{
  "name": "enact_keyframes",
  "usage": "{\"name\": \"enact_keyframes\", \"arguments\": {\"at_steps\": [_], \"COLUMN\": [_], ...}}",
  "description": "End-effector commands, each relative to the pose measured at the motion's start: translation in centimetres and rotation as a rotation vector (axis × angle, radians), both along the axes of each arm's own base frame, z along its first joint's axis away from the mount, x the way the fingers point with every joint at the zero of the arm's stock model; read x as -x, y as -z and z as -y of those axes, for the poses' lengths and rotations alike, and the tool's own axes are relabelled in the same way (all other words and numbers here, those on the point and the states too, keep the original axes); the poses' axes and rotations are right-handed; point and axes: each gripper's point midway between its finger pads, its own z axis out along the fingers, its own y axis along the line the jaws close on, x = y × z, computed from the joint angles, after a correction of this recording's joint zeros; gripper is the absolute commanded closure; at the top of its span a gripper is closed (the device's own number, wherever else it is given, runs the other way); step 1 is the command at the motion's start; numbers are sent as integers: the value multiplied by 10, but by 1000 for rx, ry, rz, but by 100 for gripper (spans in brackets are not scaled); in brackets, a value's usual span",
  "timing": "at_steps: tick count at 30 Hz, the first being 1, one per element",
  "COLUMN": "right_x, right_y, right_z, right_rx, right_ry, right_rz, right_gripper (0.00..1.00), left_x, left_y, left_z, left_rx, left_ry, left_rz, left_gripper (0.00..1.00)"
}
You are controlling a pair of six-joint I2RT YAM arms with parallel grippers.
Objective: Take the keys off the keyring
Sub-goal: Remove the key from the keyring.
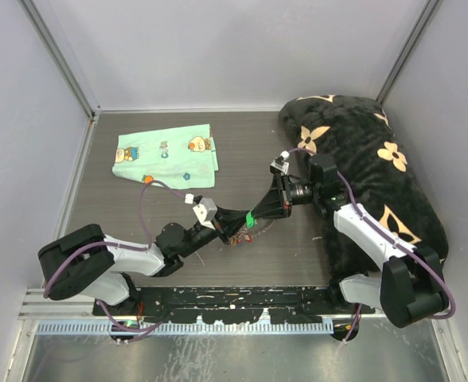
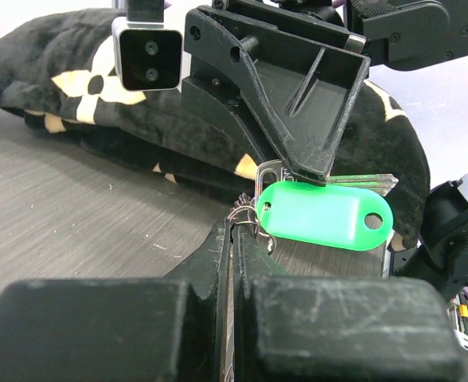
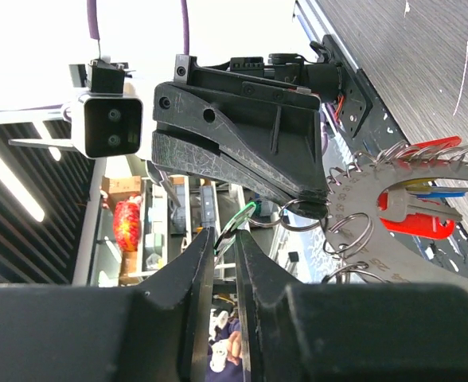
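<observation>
The table (image 1: pixel 138 215) is a dark grey board with a fine wood grain, boxed in by pale plain walls (image 1: pixel 218 48) on three sides, with a metal rail (image 1: pixel 75 301) along the near edge. In the top view a mint-green printed cloth (image 1: pixel 166 159) lies flat toward 10 o'clock. A black plush cushion (image 1: pixel 369 159) with cream flowers fills the side from 1 to 4 o'clock.

The keyring (image 3: pixel 361 191) is near the table's middle, a little toward 6 o'clock, between the two fingertips. From the right wrist it shows as a toothed silver arc at 3 o'clock, its rim hung with small wire loops (image 3: pixel 349 231). A red key (image 3: pixel 421 225) lies across its opening, long axis about 9 to 3 o'clock, beside a blue key (image 3: pixel 449 193).

From the left wrist, a green tag (image 2: pixel 325 215) lies with its long axis 9 to 3 o'clock, punched hole at the 3 o'clock end. A silver key (image 2: pixel 369 181) behind it points its blade to 3 o'clock.

The left gripper (image 3: pixel 313 205) is fully closed, pinching one of the keyring's rim loops. The right gripper (image 3: pixel 222 239) has its jaws parted by a narrow slit, with the tag's green edge in the slit (seen edge-on, a thin line). Whether the pads press on it I cannot tell. In the left wrist view its tip sits at the tag's upper edge.
</observation>
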Motion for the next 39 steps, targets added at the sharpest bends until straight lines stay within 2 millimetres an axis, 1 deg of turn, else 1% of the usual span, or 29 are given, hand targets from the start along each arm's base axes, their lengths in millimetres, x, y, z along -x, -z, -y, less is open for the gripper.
{"name": "enact_keyframes", "arguments": {"at_steps": [1, 6, 12, 15, 19, 20, 21, 22, 24, 26, 28, 30, 32, 34, 35, 37, 39], "right_x": [-2, -13, -34, -41, -52, -56, -58, -61, -68, -64, -53, -40, -31, -26, -23, -23, -27], "right_y": [-13, -7, -6, -13, -42, -46, -44, -47, -54, -59, -61, -57, -50, -42, -32, -20, -14], "right_z": [-1, -3, -4, -4, -5, -4, -1, 2, 9, 18, 23, 28, 32, 35, 37, 40, 41], "right_rx": [-35, -27, -24, -39, -40, -20, 27, 64, 128, 156, 141, 115, 100, 97, 99, 112, 136], "right_ry": [-32, -18, 11, 7, -13, -12, -21, -25, -27, -76, -143, -205, -243, -268, -287, -320, -313], "right_rz": [8, -15, -22, 45, 328, 439, 562, 677, 904, 1112, 1265, 1394, 1492, 1568, 1604, 1693, 1715], "right_gripper": [77, 71, 67, 67, 69, 70, 71, 71, 72, 72, 72, 74, 77, 81, 83, 85, 85], "left_x": [-9, -17, -24, -28, -35, -37, -38, -38, -39, -39, -40, -41, -42, -43, -44, -45, -47], "left_y": [-28, -28, -28, -28, -31, -33, -35, -37, -43, -48, -54, -64, -72, -80, -85, -89, -90], "left_z": [2, 6, 8, 6, 1, 0, 0, -1, -2, -4, -7, -11, -14, -15, -14, -12, -11], "left_rx": [111, 142, 202, 220, 234, 239, 244, 251, 267, 280, 296, 318, 335, 348, 350, 333, 303], "left_ry": [-35, -50, -56, -67, -82, -85, -85, -85, -86, -89, -99, -113, -127, -133, -134, -135, -146], "left_rz": [-13, -67, -170, -195, -197, -196, -195, -194, -190, -187, -180, -167, -153, -149, -150, -164, -184], "left_gripper": [100, 100, 100, 100, 100, 100, 100, 100, 100, 100, 100, 100, 100, 100, 100, 100, 100]}}
